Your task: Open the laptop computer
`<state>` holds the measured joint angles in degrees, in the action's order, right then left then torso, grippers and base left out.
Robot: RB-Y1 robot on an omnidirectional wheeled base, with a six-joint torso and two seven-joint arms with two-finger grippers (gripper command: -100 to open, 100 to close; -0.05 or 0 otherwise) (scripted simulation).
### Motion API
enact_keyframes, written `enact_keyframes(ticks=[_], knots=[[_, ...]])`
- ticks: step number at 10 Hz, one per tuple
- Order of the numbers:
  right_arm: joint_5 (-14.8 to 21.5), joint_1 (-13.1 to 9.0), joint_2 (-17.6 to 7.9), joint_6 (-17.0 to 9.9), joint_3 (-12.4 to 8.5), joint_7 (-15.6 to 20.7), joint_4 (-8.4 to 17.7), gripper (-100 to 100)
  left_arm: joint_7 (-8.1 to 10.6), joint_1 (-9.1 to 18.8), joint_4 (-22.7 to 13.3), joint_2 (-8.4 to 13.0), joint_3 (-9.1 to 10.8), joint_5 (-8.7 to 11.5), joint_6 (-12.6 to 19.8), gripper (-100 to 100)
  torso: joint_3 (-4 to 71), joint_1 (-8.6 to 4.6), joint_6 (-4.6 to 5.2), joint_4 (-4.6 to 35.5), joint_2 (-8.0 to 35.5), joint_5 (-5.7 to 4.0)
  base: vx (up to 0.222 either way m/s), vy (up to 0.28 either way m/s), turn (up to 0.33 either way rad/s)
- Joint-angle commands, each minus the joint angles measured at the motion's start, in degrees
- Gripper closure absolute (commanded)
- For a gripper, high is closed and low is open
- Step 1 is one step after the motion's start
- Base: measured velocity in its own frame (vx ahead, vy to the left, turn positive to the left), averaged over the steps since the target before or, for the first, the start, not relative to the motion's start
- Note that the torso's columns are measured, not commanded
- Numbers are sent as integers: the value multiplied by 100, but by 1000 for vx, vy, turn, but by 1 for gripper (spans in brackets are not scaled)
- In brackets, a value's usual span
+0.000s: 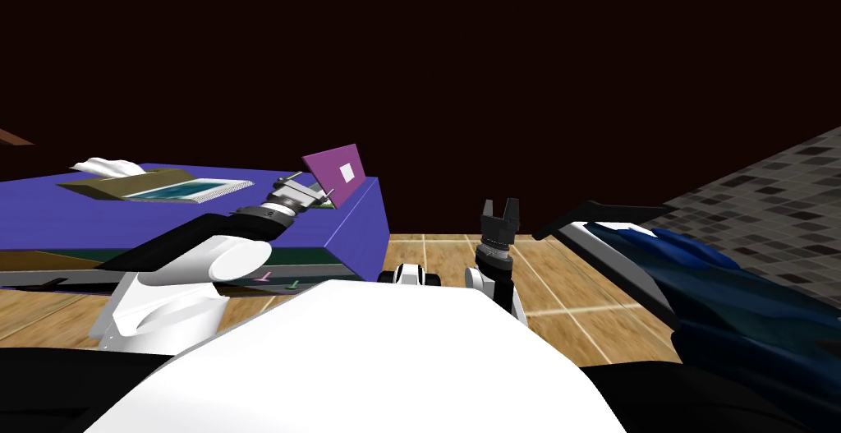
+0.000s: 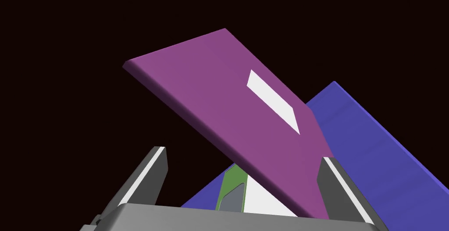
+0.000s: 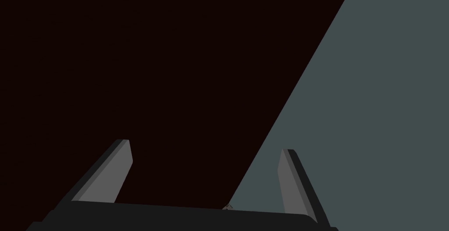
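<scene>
The laptop (image 1: 335, 172) stands at the far right corner of a blue table (image 1: 123, 210). Its purple lid, marked with a white rectangle, is raised at a steep angle. In the left wrist view the lid (image 2: 228, 110) slants up over my left gripper (image 2: 245, 171), with a strip of the green and white base (image 2: 234, 184) showing beneath it. The left gripper (image 1: 305, 191) is open, its fingers standing either side of the lid's lower edge without pressing it. My right gripper (image 1: 500, 209) hangs open over the wooden floor, holding nothing.
A flat tray-like object (image 1: 176, 188) and a white crumpled cloth (image 1: 107, 166) lie further left on the blue table. A dark blue piece of furniture (image 1: 706, 288) with a black frame stands to my right. A tiled wall (image 1: 780, 206) rises at the far right.
</scene>
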<state>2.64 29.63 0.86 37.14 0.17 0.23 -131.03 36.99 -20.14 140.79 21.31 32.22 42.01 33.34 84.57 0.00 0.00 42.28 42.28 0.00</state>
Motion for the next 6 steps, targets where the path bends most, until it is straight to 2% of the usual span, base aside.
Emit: enact_keyframes(ticks=[1,2,3,4,5,6], knots=[[0,0,0,0,0,0,0,0,159,-26,64,102,122,139,277,-100,0,0,0,0,0,0,3,8,-6],[0,0,0,0,0,0,0,0,119,-18,44,81,93,108,209,-100,0,0,0,0,0,0,0,0,0],[0,0,0,0,0,0,0,0,216,-31,157,116,190,147,337,-100,-1,-1,0,0,1,0,87,21,18],[0,1,0,0,0,0,0,0,172,-7,84,124,157,140,279,-100,13,5,0,-5,-23,1,56,14,5],[0,1,0,0,0,0,0,0,185,-5,90,129,166,143,296,100,8,1,1,-4,-9,1,7,1,-5],[0,0,0,0,0,0,0,0,459,19,-3,82,361,333,352,100,-5,-2,-2,5,11,-2,-10,14,-90]])
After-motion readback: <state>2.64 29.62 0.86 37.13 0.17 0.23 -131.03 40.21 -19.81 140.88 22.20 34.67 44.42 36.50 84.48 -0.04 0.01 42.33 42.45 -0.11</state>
